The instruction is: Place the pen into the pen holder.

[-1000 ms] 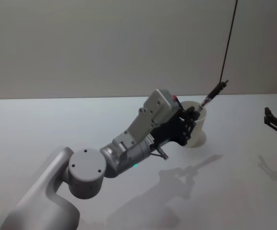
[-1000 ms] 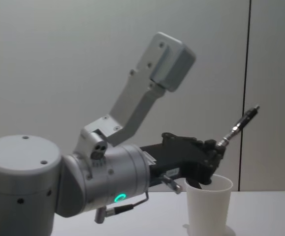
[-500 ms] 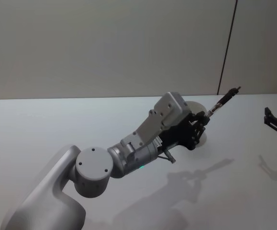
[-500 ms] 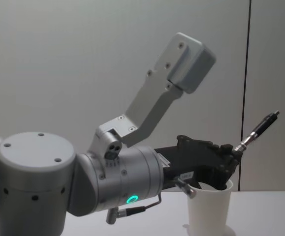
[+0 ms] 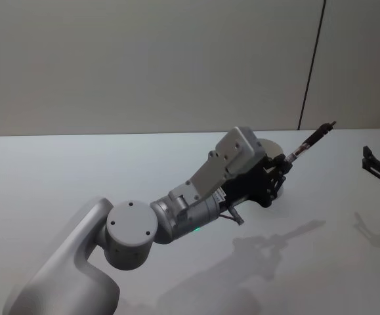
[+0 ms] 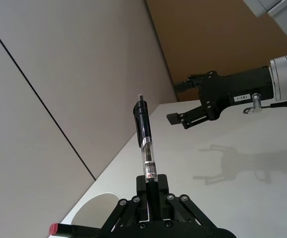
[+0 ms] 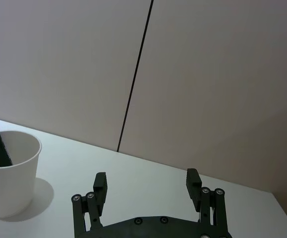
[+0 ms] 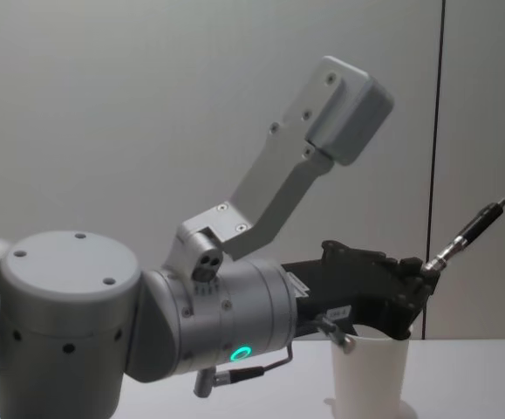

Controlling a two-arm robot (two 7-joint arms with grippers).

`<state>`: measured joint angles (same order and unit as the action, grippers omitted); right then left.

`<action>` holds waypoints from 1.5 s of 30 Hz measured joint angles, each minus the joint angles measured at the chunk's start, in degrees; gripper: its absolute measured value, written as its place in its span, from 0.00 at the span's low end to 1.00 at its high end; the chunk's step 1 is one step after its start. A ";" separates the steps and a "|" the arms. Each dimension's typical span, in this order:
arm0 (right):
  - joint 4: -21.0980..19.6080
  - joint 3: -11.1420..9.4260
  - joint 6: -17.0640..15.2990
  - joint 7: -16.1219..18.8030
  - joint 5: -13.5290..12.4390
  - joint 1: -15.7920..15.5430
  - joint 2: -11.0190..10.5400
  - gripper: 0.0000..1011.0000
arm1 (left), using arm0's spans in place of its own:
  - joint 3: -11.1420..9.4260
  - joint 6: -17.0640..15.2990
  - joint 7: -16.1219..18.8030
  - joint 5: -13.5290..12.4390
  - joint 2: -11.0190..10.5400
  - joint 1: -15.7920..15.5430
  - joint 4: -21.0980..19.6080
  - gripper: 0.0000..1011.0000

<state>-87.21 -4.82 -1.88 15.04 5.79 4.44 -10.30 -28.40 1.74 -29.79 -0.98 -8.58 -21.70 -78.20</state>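
The pen [image 5: 308,141] is clamped by its lower end in the left jaws, just over the rim of the pen holder [image 8: 370,375] on the bench [image 5: 78,164]. Its long axis slants up and rightward. The right jaws hang spread, well apart on the right.

Plain pale grey wall [image 5: 144,65] across back. Thin dark vertical seam [image 5: 311,65] splits wall toward right side. White matte table [image 5: 58,170] meets wall in straight line. Light soft, even; faint grey shadows [image 5: 275,246] on tabletop, front right.
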 joint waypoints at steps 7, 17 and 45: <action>-0.82 -0.40 1.00 0.95 -2.38 -0.48 -0.14 0.99 | -0.05 -0.05 -0.16 -0.05 0.03 -0.03 -0.05 0.13; -3.40 -1.78 1.19 4.00 -9.93 -1.94 -0.70 0.99 | -0.12 -0.11 -0.27 -0.09 0.08 -0.08 -0.08 0.13; -12.22 -6.92 -15.39 13.63 -30.47 -9.33 -3.97 0.99 | -0.13 -0.10 -0.34 -0.08 0.09 -0.08 -0.08 0.13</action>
<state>-99.43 -11.74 -17.27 28.66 -24.68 -4.89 -14.27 -28.53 1.64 -30.14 -1.06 -8.48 -21.78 -78.28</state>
